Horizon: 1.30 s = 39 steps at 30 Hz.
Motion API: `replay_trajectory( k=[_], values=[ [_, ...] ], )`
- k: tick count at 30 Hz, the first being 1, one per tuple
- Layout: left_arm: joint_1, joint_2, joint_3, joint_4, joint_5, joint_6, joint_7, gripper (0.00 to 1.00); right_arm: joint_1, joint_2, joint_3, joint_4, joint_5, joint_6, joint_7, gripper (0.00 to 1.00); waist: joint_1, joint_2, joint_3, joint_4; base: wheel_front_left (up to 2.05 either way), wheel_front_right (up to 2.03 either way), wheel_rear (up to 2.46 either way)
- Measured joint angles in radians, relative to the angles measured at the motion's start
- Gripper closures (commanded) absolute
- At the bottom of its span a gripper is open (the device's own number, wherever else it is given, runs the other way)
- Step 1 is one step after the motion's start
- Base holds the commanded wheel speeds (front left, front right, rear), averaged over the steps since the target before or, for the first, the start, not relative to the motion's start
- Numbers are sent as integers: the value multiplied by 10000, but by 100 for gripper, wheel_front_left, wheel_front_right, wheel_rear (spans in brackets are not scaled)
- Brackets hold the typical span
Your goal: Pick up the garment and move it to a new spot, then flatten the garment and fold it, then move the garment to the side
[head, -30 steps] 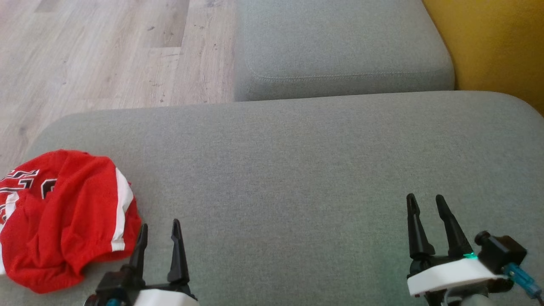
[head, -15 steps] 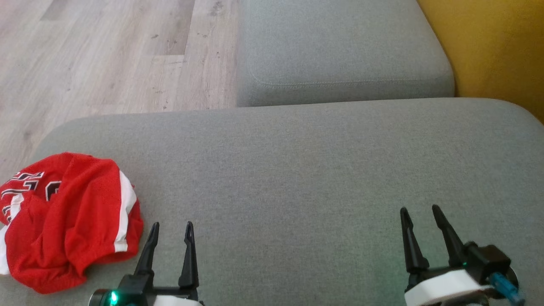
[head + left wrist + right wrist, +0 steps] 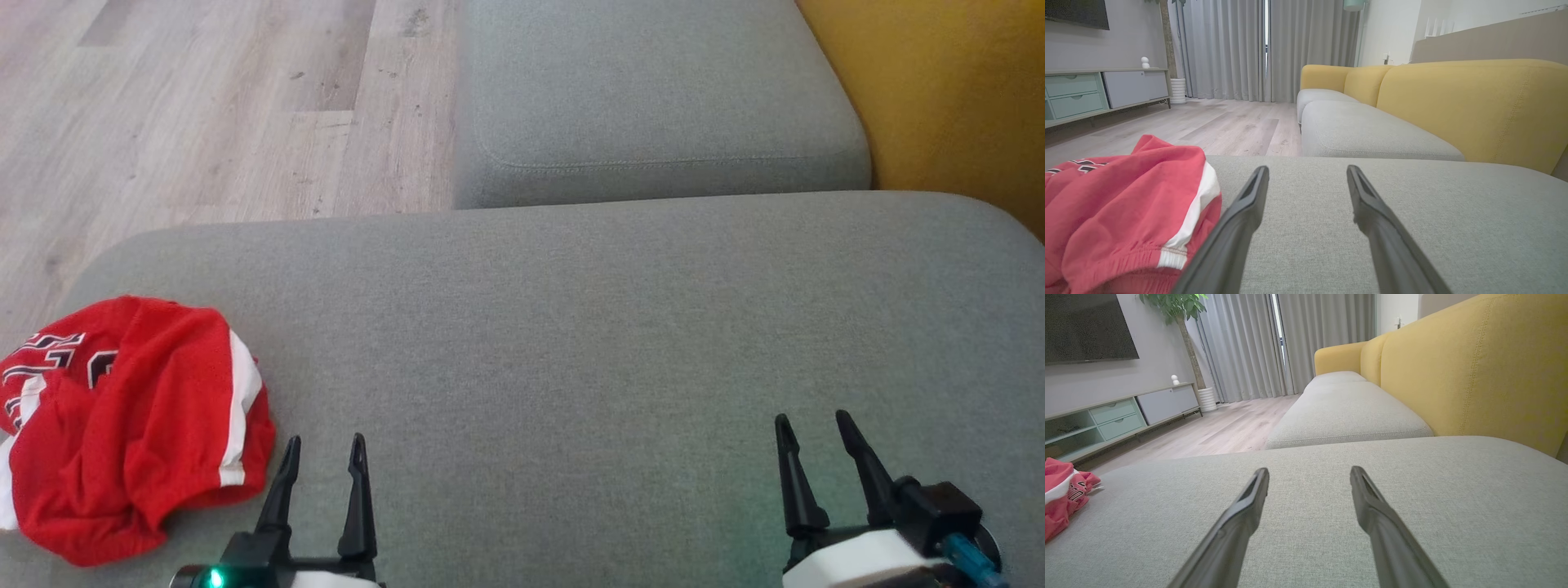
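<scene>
1. Left gripper (image 3: 326, 441), nearest the lower left edge of the head view: fingers spread, nothing between them. It sits slightly further from the garment (image 3: 139, 425) than a second ago, and its jaws are as wide as before.
2. Right gripper (image 3: 812, 418), lower right: fingers likewise spread and empty, over bare fabric. It sits lower in the head view than a second ago, by more than the small downward shift of the whole picture, which is the camera's own.
3. The garment is a red heap with white stripes on the near left corner of the grey seat cushion (image 3: 571, 327). Its shape matches the earlier pictures.
4. Hidden or unclear: the left edge of the head view cuts the garment off. Its black-and-white lettering is folded in and cannot be read. The bottom edge cuts off both gripper bodies. In the left wrist view the left finger overlaps the garment's hem; whether they touch cannot be told.
5. Edges: the cushion's rounded left edge runs just beyond the garment, with the wooden floor (image 3: 204, 106) past it.
6. Open room: plain grey fabric stretches between the two grippers and ahead to the seam.
7. Beyond the seam lies a second cushion (image 3: 653, 90), with the yellow backrest (image 3: 939, 90) along the right.
8. Farthest, in the wrist views: a low cabinet (image 3: 1122, 412) and grey curtains (image 3: 1229, 49).
</scene>
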Motion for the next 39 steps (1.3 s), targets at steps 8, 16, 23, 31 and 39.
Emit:
replay_trajectory(
  k=[8,16,23,31,39],
  values=[
    [0,0,46,92,2,-59,0,0,0,0,-35,0,17,0,0,0,0,0,44,-25,0,0,0],
    [0,0,67,100,2,-61,0,0,1,0,-35,0,17,0,0,0,0,0,84,-19,0,0,0],
    [-2,0,56,182,2,-59,0,0,29,0,-90,-12,13,0,0,0,0,0,128,164,0,0,0],
    [-22,2,73,259,19,-54,0,0,39,6,-98,-61,15,0,0,0,0,0,222,884,0,0,0],
    [-49,4,228,309,205,-61,0,0,37,12,-71,-128,33,0,-8,0,0,0,350,2155,0,0,0]
  ],
)
